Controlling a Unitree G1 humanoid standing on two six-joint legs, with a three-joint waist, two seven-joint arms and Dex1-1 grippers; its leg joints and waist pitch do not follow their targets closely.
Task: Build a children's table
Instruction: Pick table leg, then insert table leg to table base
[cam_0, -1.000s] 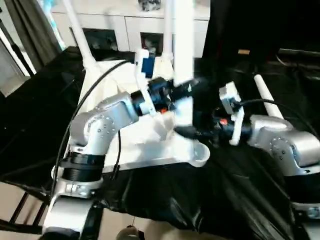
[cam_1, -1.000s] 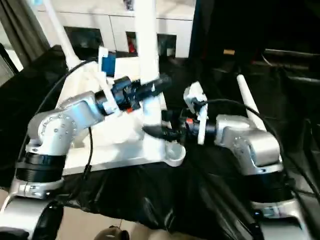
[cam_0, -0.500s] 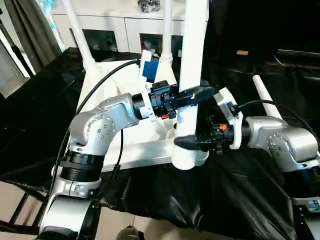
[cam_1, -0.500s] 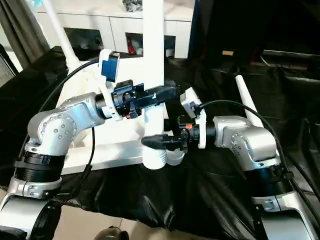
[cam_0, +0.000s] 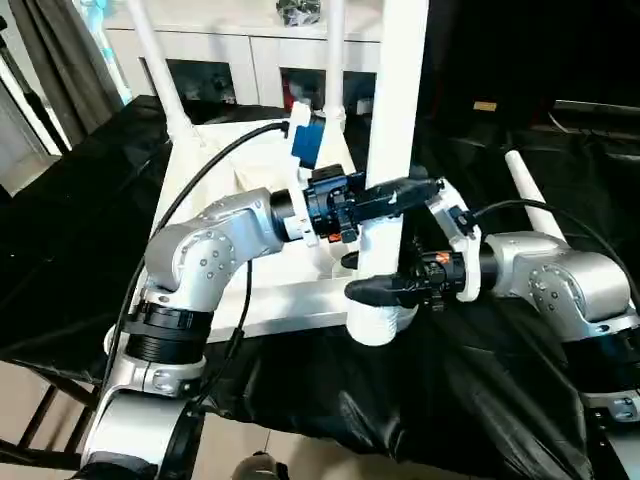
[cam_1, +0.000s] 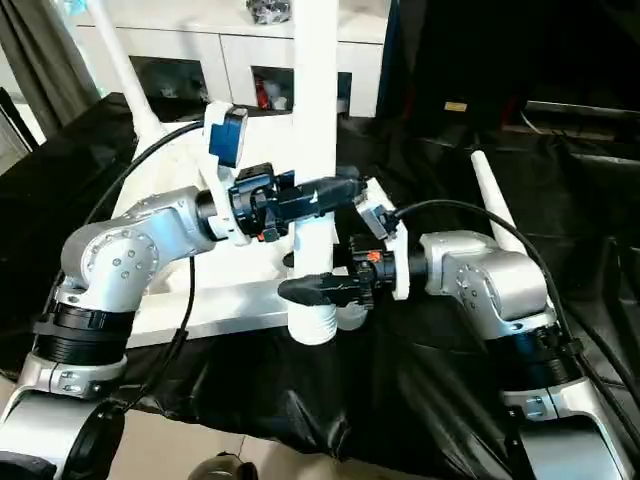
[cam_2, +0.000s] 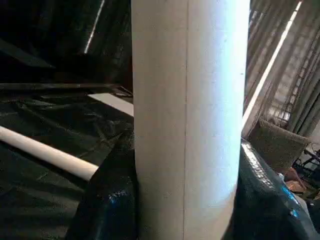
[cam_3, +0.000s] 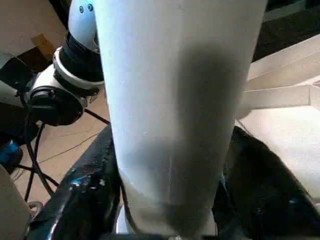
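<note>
The children's table lies upside down as a white tabletop (cam_0: 290, 298) on black cloth. One white leg (cam_0: 395, 120) stands upright, its wide lower end (cam_1: 312, 325) at the tabletop's near right corner. My left gripper (cam_0: 405, 190) is shut on this leg at mid height; in the left wrist view the leg (cam_2: 185, 125) sits between the dark fingers (cam_2: 107, 200). My right gripper (cam_0: 375, 287) is shut on the same leg lower down, its fingers (cam_3: 90, 200) hugging the leg (cam_3: 170, 110). The corner socket under the leg is hidden.
Two more legs (cam_0: 160, 70) (cam_0: 335, 60) stand upright at the tabletop's far corners. A loose leg (cam_0: 528, 195) lies on the black cloth (cam_0: 450, 400) to the right. A white cabinet (cam_0: 230, 55) with glass doors stands behind.
The leg has shifted and tipped slightly, still about upright, with its lower end down at the near right corner. Both grippers moved with it, and the right one narrowed around it.
</note>
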